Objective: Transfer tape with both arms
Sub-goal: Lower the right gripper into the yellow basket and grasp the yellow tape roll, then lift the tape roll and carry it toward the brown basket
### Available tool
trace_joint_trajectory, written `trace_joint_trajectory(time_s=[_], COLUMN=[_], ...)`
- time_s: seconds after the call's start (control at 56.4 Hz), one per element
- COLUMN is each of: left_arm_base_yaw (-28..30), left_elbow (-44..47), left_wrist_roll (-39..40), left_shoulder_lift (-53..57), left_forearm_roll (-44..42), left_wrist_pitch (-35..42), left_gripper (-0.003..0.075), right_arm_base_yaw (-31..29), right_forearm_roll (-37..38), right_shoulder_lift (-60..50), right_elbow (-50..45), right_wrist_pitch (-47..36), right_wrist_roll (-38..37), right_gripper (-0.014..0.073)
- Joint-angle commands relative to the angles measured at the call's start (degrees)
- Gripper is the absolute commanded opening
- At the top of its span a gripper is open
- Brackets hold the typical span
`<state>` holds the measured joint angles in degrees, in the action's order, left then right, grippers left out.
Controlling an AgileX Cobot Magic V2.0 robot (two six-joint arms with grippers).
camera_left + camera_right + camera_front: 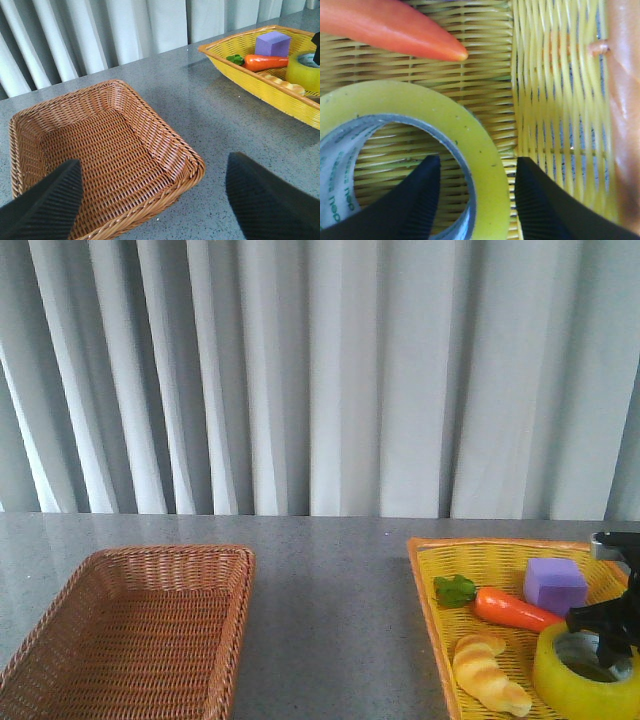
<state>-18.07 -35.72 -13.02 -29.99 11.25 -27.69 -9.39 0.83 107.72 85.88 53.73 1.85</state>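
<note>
The yellow tape roll (558, 680) lies flat in the yellow basket (428, 590) at the front right, white core facing up. My right gripper (608, 635) is down on it. In the right wrist view the right gripper (477, 162) is open and straddles the roll's wall (487, 145): one finger stands inside the core, the other outside, with small gaps on both sides. My left gripper (152, 162) is open and empty above the near corner of the brown wicker basket (195, 165). It is out of the front view. The tape (304, 70) also shows far off in the left wrist view.
The yellow basket also holds a toy carrot (510, 608) with a green top (455, 590), a purple block (553, 585) and a croissant (485, 670), all close to the tape. The brown basket (150, 552) stands at the front left. Grey table lies between; curtains hang behind.
</note>
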Motion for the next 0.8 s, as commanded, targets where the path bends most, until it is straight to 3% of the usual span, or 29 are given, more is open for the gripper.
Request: trace_joint_trajectory(time_s=[0.0,0.231,0.461,0.781], left_arm_base_yaw=[-0.4,-0.4,-0.4,-0.4], left_elbow=[-2.0,-2.0,-2.0,-2.0], left_wrist_roll=[0.2,0.2,0.2,0.2], left_shoulder_lift=[-0.5,-0.5,-0.5,-0.5], left_forearm_roll=[1.1,1.1,1.1,1.1], left_wrist_pitch=[3.8,3.8,3.8,3.8], left_gripper=[0.0576,0.0576,0.0576,0.0576], right_arm_base_yaw=[0.2,0.2,0.2,0.2], right_forearm_roll=[0.2,0.5,0.5,-2.4], right_shoulder_lift=[-2.7,-2.7,-5.0,-17.5], right_elbow=[1.9,1.9,1.9,1.9], right_wrist_pitch=[-1.9,-1.3,-0.2,-1.4], right_wrist_roll=[0.3,0.6,2.4,5.9], right_gripper=[0.0270,0.0148,0.0153,0.0153])
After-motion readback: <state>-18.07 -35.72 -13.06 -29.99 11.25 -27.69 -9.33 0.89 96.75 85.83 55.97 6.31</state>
